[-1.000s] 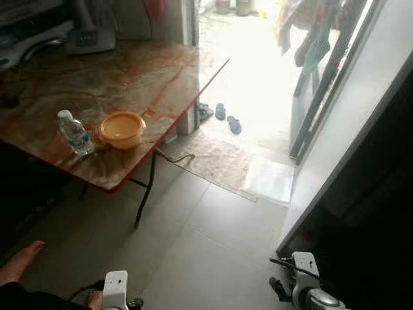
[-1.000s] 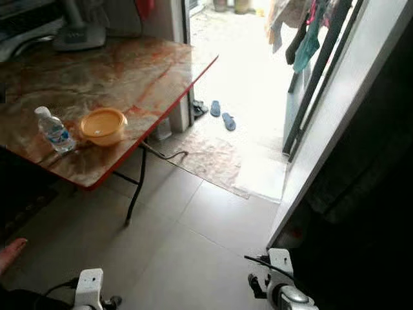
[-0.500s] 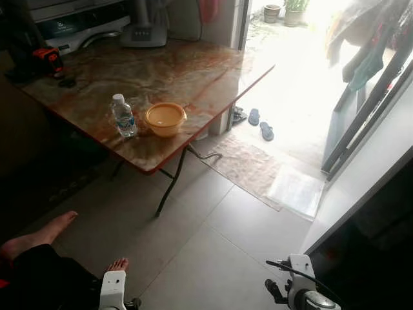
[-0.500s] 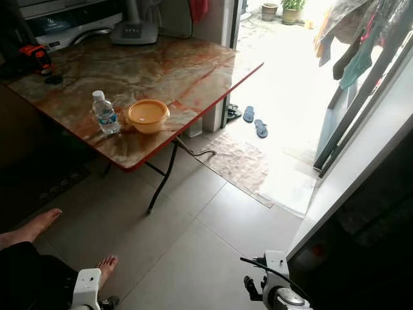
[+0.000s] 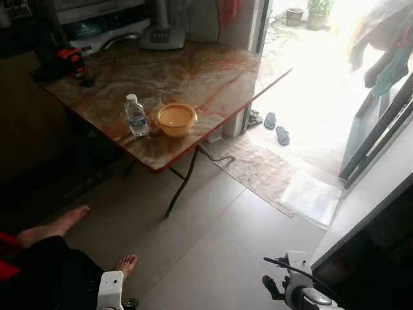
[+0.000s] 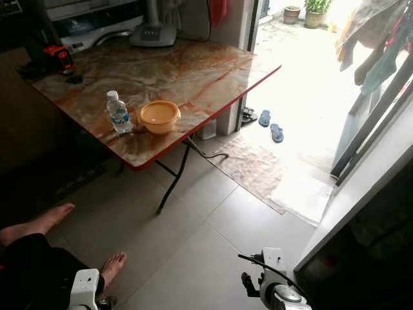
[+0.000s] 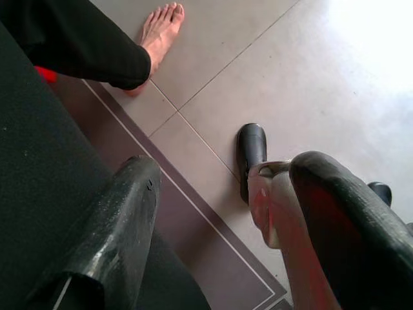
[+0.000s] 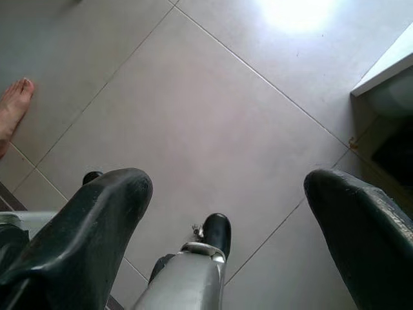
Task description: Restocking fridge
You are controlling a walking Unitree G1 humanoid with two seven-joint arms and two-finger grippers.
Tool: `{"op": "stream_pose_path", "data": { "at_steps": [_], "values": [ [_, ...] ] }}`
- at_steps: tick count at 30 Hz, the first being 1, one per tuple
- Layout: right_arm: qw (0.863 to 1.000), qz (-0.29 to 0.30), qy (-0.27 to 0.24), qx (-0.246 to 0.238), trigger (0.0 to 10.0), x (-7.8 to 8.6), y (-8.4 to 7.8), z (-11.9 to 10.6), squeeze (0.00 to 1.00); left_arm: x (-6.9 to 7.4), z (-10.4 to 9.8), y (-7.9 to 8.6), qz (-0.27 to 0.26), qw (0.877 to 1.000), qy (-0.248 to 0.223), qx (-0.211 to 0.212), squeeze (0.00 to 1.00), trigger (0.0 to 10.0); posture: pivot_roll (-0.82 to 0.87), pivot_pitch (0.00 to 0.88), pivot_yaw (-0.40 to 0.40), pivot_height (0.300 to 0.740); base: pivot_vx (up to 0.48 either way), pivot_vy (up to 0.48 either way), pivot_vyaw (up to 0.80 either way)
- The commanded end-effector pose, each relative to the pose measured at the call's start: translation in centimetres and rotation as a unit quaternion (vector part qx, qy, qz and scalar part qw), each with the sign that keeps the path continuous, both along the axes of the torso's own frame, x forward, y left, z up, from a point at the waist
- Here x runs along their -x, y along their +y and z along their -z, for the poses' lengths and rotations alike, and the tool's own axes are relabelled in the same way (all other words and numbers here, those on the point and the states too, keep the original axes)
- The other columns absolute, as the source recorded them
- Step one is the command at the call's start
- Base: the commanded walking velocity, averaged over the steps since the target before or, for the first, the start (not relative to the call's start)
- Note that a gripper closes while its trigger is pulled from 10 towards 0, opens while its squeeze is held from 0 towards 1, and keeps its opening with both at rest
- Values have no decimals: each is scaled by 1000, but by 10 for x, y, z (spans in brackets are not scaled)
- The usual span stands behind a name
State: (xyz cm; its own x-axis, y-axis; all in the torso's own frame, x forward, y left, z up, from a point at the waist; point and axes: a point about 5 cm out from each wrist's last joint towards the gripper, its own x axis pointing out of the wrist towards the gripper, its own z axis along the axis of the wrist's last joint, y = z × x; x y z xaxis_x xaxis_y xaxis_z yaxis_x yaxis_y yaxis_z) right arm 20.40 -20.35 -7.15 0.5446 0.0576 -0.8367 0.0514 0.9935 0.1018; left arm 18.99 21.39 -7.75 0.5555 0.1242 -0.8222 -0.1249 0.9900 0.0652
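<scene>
- My head camera has swung left: the table point(image 5: 213, 71) with its bottle point(image 5: 135, 116) and bowl point(image 5: 176, 119) now sits nearer mid-frame.
- A person's bare feet point(image 5: 55, 227) and dark trouser leg point(image 5: 45, 278) have come further into sight.

A folding table point(image 5: 193, 71) with a marbled brown top and red edge stands on the grey tiled floor point(image 5: 213, 252). Near its front edge, a water bottle point(image 5: 135, 116) stands upright just beside a yellow bowl point(image 5: 176, 119). At the far side sit a fan base point(image 5: 162, 39) and a red-and-black tool point(image 5: 70, 59).
</scene>
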Motion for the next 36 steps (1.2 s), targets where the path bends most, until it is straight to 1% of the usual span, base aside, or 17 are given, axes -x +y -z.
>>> {"op": "stream_pose_path", "data": {
  "at_steps": [1,7,11,16,19,22,26,31,36],
  "values": [
    [1000,6,-7,-3,10000,-4,1,-2,0,3,1,2,0,1000,9,-3,0,10000,-116,67,-19,740,289,0,0],
    [1000,-2,-9,0,10000,-5,1,-3,0,3,1,1,1,1000,8,-2,0,10000,-115,74,-20,740,290,0,0],
    [1000,-2,-7,0,10000,-5,1,-3,0,2,1,1,0,1000,7,-2,0,10000,-115,75,-20,740,292,0,545],
    [1000,5,-8,-4,10000,-5,1,-3,0,2,1,1,0,1000,8,-2,0,10000,-114,75,-20,740,293,0,0],
    [1000,-11,-9,2,10000,-6,1,-3,0,2,1,1,1,1000,8,-2,0,10000,-113,77,-19,740,294,0,0],
    [1000,-11,-9,2,10000,-6,0,-4,0,2,1,1,0,1000,8,-2,0,10000,-109,75,-18,740,294,0,0],
    [1000,-21,-10,7,10000,-7,0,-4,0,2,1,1,-1,1000,6,-2,0,10000,-108,73,-21,740,295,0,628],
    [1000,-11,-11,1,10000,-6,-1,-4,0,1,1,0,0,1000,3,-2,0,10000,-101,74,-27,740,295,0,0],
    [1000,-16,-12,3,10000,-7,-1,-4,0,1,0,0,-1,1000,1,-2,0,10000,-96,72,-27,740,297,0,0]
  ]
}}
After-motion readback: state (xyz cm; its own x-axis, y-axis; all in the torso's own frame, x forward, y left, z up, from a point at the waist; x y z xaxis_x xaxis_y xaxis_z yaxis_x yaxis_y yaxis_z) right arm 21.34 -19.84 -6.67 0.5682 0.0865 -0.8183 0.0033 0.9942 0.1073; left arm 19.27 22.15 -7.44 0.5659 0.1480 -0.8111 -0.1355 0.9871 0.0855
